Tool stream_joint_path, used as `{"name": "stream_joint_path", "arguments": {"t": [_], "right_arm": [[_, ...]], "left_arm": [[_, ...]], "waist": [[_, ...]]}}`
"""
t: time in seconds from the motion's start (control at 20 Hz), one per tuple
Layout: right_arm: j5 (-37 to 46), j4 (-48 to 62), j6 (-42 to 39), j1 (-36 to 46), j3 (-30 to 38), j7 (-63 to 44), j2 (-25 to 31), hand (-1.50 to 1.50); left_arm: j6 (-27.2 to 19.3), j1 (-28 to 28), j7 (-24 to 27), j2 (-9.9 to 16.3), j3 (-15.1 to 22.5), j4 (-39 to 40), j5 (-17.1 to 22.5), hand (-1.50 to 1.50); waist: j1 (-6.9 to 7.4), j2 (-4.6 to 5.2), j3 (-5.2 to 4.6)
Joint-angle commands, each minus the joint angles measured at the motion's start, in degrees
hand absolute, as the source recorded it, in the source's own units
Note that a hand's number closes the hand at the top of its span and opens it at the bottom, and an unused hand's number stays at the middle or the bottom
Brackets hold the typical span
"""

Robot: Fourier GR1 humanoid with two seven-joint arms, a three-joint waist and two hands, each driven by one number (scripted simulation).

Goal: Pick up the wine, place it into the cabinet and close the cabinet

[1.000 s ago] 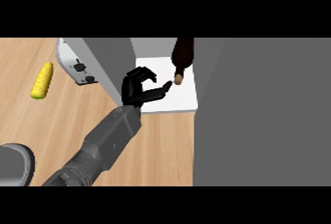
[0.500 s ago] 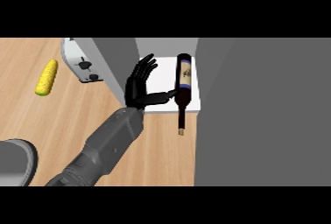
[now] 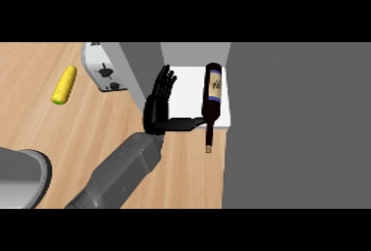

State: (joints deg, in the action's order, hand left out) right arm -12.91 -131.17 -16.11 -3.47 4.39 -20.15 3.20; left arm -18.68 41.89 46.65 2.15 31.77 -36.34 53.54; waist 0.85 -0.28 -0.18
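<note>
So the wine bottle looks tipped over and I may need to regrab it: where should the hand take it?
Grip the wine bottle round its wide body, coming from its left, where the open hand already is. It lies lengthwise, neck toward the robot, overhanging the white shelf.

Bright even light, soft faint shadows, no glare, no blur.

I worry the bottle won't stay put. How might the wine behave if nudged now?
The wine lies on its side, so it could probably roll. Its neck overhangs the white shelf, so a push may tip it out. The open hand beside it could block rolling leftward.
</note>
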Motion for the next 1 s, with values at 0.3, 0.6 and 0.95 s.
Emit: {"name": "stream_joint_path", "arguments": {"t": [0.3, 0.6, 0.95], "right_arm": [[-0.03, -1.38, 0.23, -0.04, -1.44, -1.22, -0.35, -1.50], [0.95, -0.47, -0.76, -0.97, -2.72, 0.30, -0.70, -1.50], [0.87, -1.66, -2.50, 0.55, -2.63, -1.81, 1.94, 1.50]], "left_arm": [[-9.70, -15.25, -14.37, 11.83, 8.78, -39.42, -5.88, -1.50], [-15.93, -26.11, -18.96, 19.73, 10.20, -60.32, -10.16, -1.50], [-18.75, -32.78, -22.99, 19.55, 11.17, -71.30, -15.55, -1.50]], "waist": [[0.36, -0.21, 0.23], [-0.09, 0.00, 0.22], [-0.63, 0.15, 0.20]]}}
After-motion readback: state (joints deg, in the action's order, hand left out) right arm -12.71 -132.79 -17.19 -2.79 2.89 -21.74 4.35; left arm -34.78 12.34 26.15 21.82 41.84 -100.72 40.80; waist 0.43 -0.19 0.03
